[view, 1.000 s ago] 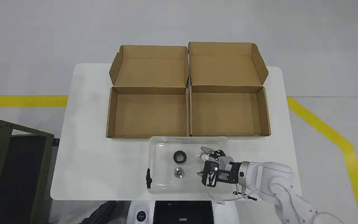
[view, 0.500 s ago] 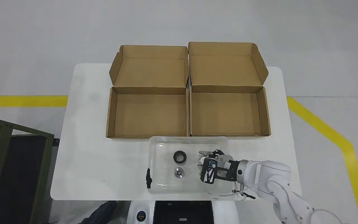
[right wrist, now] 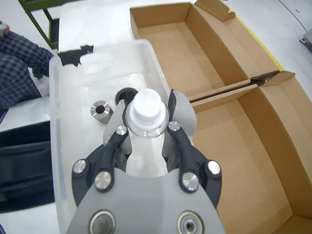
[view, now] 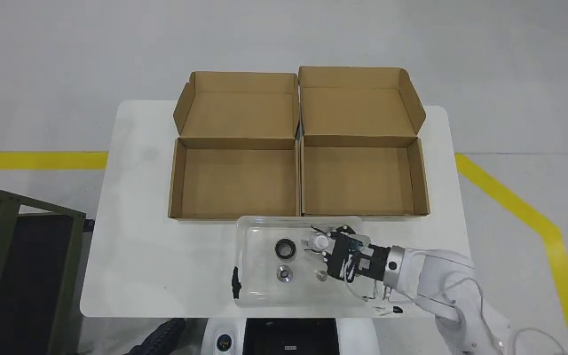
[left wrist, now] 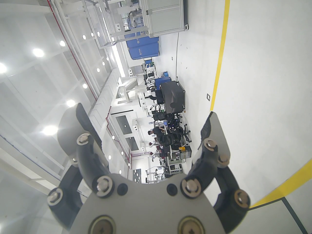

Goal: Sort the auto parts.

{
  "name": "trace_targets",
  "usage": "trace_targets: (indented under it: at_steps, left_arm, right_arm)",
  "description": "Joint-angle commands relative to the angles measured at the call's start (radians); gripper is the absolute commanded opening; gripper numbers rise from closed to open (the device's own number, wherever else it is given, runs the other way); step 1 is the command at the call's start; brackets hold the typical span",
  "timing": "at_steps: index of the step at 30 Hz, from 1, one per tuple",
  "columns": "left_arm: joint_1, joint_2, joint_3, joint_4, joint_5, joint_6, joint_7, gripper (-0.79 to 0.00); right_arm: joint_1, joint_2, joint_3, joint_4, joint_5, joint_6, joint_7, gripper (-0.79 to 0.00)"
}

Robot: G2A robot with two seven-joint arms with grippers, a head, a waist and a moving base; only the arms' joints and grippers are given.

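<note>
We see the right gripper (right wrist: 147, 109) (view: 331, 252) at the clear bin (view: 297, 218) (right wrist: 54, 122), its fingers clamped on a white part (right wrist: 147, 105) (view: 317, 241) with a clear collar. The part is at the middle of the bin, toward the wall that faces the boxes. We cannot tell if it touches the bin floor.

Just beside the part, on the robot's left, lies a black ring (view: 285, 248) (right wrist: 124, 93), partly hidden behind it in the right wrist view. A metal sleeve (view: 283, 272) (right wrist: 100, 111) stands near the ring, apart from the fingers. The right half of the bin floor under the arm holds a small round metal part.

The far wall of the bin runs close along the front walls of two cardboard boxes. The left box (view: 235, 182) (right wrist: 170, 47) and the right box (view: 357, 180) (right wrist: 243, 147) stand side by side, their inner walls touching. Both are open at the top with the lids folded back, and their floors are bare. The table (view: 138, 177) has free strips on both sides of the boxes.

The left gripper (left wrist: 145, 113) has its fingers wide apart with nothing between them, and it points out into the hall.
</note>
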State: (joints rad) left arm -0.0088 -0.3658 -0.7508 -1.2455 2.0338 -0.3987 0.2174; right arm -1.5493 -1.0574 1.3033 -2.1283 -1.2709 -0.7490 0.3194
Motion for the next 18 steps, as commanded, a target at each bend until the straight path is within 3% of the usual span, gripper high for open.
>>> trace_targets:
  at_steps: [1,10,18]
  left_arm:
    - [0.0,0.0,0.0,0.0,0.0,0.0,0.0,0.0]
    - [0.0,0.0,0.0,0.0,0.0,0.0,0.0,0.0]
    - [0.0,0.0,0.0,0.0,0.0,0.0,0.0,0.0]
  right_arm:
    - [0.003,-0.001,0.008,0.007,0.059,0.037,0.001,-0.785]
    - [0.018,-0.005,0.069,0.048,0.311,0.149,-0.034,-0.785]
    - [0.038,-0.01,0.086,0.085,0.445,0.225,-0.042,-0.785]
